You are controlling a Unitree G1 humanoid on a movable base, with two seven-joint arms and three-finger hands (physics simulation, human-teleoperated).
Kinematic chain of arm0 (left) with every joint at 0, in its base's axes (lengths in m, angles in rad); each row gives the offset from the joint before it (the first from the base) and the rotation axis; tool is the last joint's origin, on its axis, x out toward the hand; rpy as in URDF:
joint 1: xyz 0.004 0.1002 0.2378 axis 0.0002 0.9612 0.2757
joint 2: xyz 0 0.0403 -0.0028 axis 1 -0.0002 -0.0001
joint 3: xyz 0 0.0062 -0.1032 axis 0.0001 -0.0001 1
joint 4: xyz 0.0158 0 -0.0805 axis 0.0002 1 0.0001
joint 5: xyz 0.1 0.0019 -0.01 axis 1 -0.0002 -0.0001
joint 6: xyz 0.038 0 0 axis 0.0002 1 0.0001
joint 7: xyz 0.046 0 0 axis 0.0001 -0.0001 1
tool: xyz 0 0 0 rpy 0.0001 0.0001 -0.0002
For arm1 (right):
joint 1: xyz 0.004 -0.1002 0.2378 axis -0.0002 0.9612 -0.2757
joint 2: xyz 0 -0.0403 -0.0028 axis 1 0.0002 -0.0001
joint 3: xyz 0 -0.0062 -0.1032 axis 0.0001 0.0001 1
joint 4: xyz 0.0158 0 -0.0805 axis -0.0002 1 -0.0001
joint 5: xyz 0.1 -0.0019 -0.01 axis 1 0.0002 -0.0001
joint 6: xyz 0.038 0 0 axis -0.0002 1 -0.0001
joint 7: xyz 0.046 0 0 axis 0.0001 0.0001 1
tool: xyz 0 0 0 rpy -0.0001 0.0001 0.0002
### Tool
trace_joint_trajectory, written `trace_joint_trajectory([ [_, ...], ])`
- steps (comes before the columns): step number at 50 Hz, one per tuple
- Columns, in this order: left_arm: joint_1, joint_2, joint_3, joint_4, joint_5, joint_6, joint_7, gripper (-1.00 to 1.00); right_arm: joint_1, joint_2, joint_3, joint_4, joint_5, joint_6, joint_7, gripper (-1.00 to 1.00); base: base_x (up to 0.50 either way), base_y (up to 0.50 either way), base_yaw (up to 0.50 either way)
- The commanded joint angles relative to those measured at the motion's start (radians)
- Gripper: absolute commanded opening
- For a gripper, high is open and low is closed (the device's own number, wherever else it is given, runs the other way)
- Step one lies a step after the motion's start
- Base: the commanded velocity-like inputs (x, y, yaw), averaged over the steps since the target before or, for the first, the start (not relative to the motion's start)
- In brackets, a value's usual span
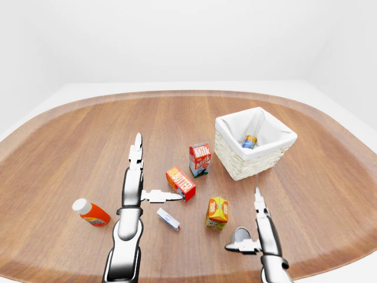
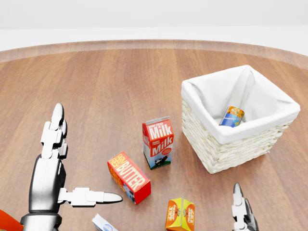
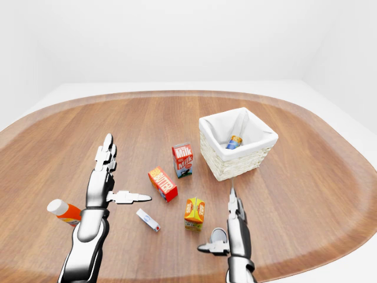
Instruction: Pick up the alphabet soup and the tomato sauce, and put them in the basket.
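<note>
One can (image 2: 232, 116) already lies inside the basket (image 2: 219, 149), tilted against the white cloth lining at the head view's right. Its label is too small to read, so I cannot tell whether it is the alphabet soup or the tomato sauce. By my judgement, then, the task stands about half done: one can is in, the other is still out.

The likely second can (image 1: 238, 237) shows in the left-eye view as a small grey tin lying on the desk (image 1: 70, 135) near the bottom edge, just beside the right hand (image 1: 257, 227). That hand has its fingers stretched open, one pointing up the view and the thumb reaching sideways towards the tin, holding nothing. The left hand (image 1: 139, 180) is also spread wide and empty, with its thumb tip very near the butter box (image 1: 181, 183).

The other goods are not part of the job (and look best left alone): a milk carton (image 2: 158, 143) standing upright beside the basket, an orange juice carton (image 1: 217, 213), a small white packet (image 1: 168, 219), and a red bottle (image 1: 90, 212) lying on its side well to the left.

What remains is to close the right hand round the grey tin and carry it over the basket's rim.
</note>
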Motion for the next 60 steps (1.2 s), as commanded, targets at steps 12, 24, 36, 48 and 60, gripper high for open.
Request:
trace_joint_trajectory([
  [12, 0.0, 0.001, 0.001, 0.0, 0.003, 0.0, 0.001, 1.0, -0.019, 0.003, -0.006, 0.066, -0.041, 0.0, -0.031, 1.0, 0.0, 0.0, 0.0],
  [24, 0.0, 0.001, 0.001, 0.0, 0.003, 0.0, 0.001, 1.0, -0.012, -0.001, -0.007, 0.069, -0.053, 0.0, -0.037, 1.0, 0.0, 0.0, 0.0],
  [36, -0.001, 0.0, 0.001, 0.0, 0.007, 0.0, 0.005, 1.0, -0.014, -0.004, -0.009, 0.125, -0.088, 0.0, -0.069, 1.0, 0.0, 0.0, 0.0],
  [48, 0.003, 0.0, -0.001, -0.005, 0.008, 0.0, 0.004, 1.0, -0.029, -0.001, -0.015, 0.178, -0.113, 0.0, -0.093, 1.0, 0.0, 0.0, 0.0],
  [60, 0.003, 0.001, -0.001, -0.003, 0.007, 0.0, 0.004, 1.0, -0.046, -0.003, -0.015, 0.22, -0.14, 0.0, -0.12, 1.0, 0.0, 0.0, 0.0],
])
